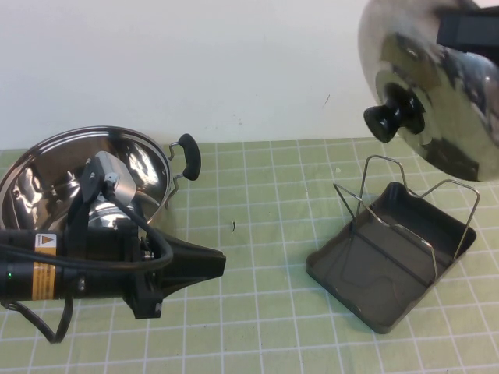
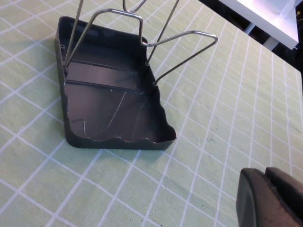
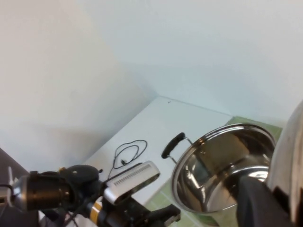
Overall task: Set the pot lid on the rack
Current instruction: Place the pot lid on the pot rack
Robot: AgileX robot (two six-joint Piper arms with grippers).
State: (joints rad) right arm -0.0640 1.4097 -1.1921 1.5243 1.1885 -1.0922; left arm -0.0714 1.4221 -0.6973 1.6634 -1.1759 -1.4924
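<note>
Right gripper (image 1: pixel 468 31) holds pot lid (image 1: pixel 437 86) above rack (image 2: pixel 109 99); left gripper (image 2: pixel 272 198) nearby.

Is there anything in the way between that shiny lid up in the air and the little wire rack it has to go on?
Nothing visible. The right gripper holds the pot lid by its rim, raised above the rack, with open air between them. The left gripper rests low near the pot, well aside.

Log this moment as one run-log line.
right gripper: holds pot lid above rack | left gripper: shut, low beside pot
</note>
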